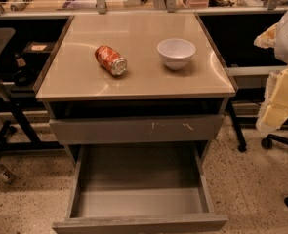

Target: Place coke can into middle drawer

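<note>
Nearest the camera, at the right edge of the view, the gripper (280, 94) hung as a pale white and yellowish shape, well apart from the cabinet and holding nothing that could be seen; whether it was spread or closed could not be told. Below and to its left, the middle drawer (138, 201) stood pulled out over the speckled floor (260, 189), its bare grey bottom showing between low side walls, with nothing lying in it. Just behind and above it sat the closed drawer front (133, 129), grey and marked with white scratches toward its right half. Over that ran a dark gap and then the tan cabinet top (133, 79). The coke can (111, 60) lay on its side on this top, left of centre, with one silver end turned toward the camera and its red-orange wall dented. The white bowl (176, 53) stood upright to the right of the can, near it but not touching. Farthest back, a bench (46, 4) ran across the frame, cluttered with small items too blurred to name.
</note>
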You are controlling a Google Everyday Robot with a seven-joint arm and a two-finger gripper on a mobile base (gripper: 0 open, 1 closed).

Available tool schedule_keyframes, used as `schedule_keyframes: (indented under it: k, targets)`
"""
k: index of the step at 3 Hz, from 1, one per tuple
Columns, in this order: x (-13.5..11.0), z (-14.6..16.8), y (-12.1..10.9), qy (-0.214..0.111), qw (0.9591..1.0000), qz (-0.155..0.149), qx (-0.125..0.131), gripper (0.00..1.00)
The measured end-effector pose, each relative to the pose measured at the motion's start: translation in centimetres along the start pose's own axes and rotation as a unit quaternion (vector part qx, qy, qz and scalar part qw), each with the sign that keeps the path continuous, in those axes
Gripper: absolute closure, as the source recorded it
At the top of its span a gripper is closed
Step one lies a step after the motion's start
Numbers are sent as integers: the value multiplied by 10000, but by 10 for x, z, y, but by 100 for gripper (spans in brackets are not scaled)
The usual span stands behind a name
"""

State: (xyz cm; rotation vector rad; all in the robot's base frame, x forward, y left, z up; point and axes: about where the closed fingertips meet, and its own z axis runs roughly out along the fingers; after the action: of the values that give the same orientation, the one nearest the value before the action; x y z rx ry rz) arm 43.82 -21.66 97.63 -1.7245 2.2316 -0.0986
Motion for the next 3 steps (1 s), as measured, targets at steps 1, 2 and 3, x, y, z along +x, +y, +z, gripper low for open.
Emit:
schedule_keyframes:
  k: [1,2,3]
  targets:
    - [-6,-1,1,-64,10000,10,26,0]
    - [-25,2,3,-49,9997,175,188,0]
    - [-52,20,-7,54,9987,394,306,0]
